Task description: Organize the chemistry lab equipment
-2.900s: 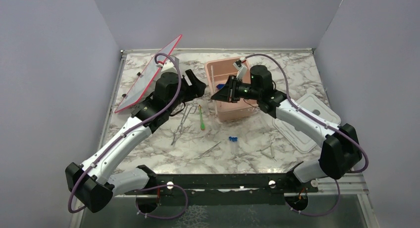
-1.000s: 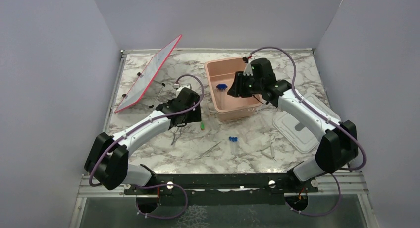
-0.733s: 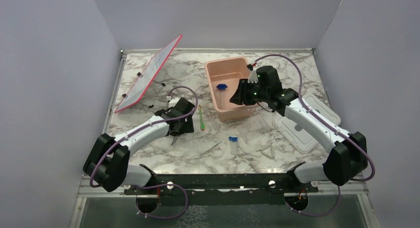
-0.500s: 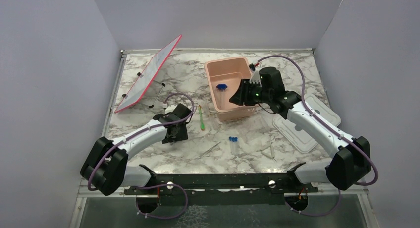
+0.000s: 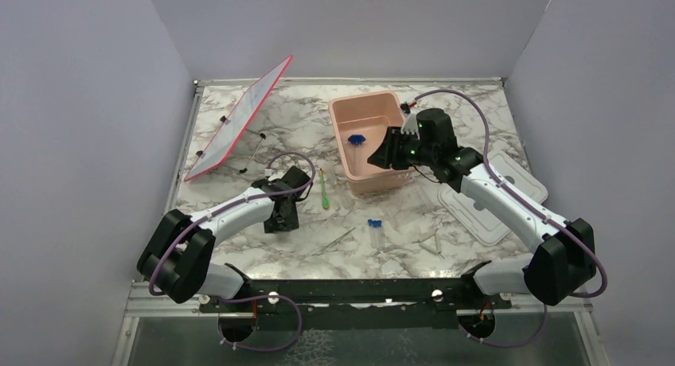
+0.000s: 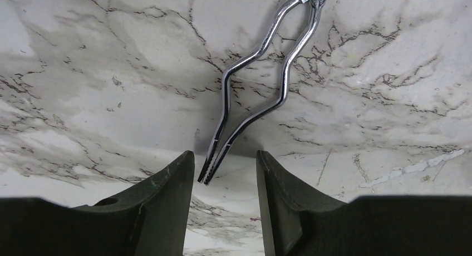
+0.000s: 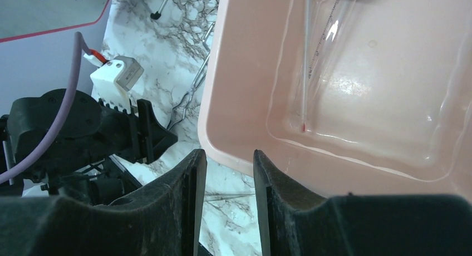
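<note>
Metal tweezers (image 6: pixel 256 83) lie on the marble table, their tips between the fingers of my open left gripper (image 6: pixel 225 167), untouched. In the top view the left gripper (image 5: pixel 282 215) sits low, left of the green-yellow stick (image 5: pixel 324 189). My right gripper (image 5: pixel 390 155) is open and empty above the pink tub's (image 5: pixel 374 103) near right part. The tub (image 7: pixel 222 100) holds a blue-capped tube (image 7: pixel 334 33) and a thin clear rod with a red tip (image 7: pixel 305 61). Another blue-capped tube (image 5: pixel 373 227) and thin pipettes (image 5: pixel 338 239) lie on the table.
The red-edged panel (image 5: pixel 239 119) leans at the back left, with thin wire parts (image 5: pixel 253 147) beside it. The white lid (image 5: pixel 485 195) lies right of the tub. Another pipette (image 5: pixel 436 243) lies near the front right. Grey walls enclose three sides.
My left gripper has drawn back toward the near side and come down over the tweezers' tips. My right gripper has shifted from the tub's left to its near right part.
</note>
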`<state>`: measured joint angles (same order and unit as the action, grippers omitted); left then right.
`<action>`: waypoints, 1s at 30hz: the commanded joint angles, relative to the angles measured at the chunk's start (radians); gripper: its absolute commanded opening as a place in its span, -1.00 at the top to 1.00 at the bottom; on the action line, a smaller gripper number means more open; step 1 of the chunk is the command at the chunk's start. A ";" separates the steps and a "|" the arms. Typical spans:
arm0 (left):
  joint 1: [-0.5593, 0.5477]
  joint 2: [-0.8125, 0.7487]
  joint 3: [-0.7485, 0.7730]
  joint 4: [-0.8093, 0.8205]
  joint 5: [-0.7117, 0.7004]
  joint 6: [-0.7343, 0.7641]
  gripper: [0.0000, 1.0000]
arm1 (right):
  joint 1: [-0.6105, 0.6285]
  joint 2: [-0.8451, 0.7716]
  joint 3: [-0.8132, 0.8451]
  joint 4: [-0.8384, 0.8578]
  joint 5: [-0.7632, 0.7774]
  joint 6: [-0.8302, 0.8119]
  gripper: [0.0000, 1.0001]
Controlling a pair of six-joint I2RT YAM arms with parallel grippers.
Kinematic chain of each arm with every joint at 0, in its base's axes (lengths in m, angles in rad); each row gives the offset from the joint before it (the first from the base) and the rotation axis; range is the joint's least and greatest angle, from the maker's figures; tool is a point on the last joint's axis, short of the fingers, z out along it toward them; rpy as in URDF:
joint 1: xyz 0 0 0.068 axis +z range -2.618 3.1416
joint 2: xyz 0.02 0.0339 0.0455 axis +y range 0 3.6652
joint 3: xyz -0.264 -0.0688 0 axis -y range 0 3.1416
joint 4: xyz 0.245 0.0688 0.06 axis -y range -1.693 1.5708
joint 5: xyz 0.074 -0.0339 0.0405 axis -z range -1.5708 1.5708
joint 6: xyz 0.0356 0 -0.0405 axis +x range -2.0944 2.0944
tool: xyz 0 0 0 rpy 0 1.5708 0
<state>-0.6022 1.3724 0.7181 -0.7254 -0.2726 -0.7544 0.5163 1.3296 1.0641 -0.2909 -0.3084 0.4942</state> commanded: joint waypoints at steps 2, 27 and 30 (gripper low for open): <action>0.002 -0.009 0.037 -0.037 -0.018 0.011 0.04 | 0.006 -0.010 -0.010 0.038 -0.017 0.006 0.19; 0.007 0.059 0.041 0.018 0.114 0.031 0.19 | 0.006 -0.001 -0.028 0.066 0.000 0.030 0.29; 0.006 0.071 0.038 0.018 0.132 0.034 0.24 | 0.006 0.001 -0.033 0.068 0.000 0.034 0.30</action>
<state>-0.6006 1.4277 0.7696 -0.7128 -0.1547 -0.7315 0.5163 1.3300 1.0439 -0.2543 -0.3080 0.5232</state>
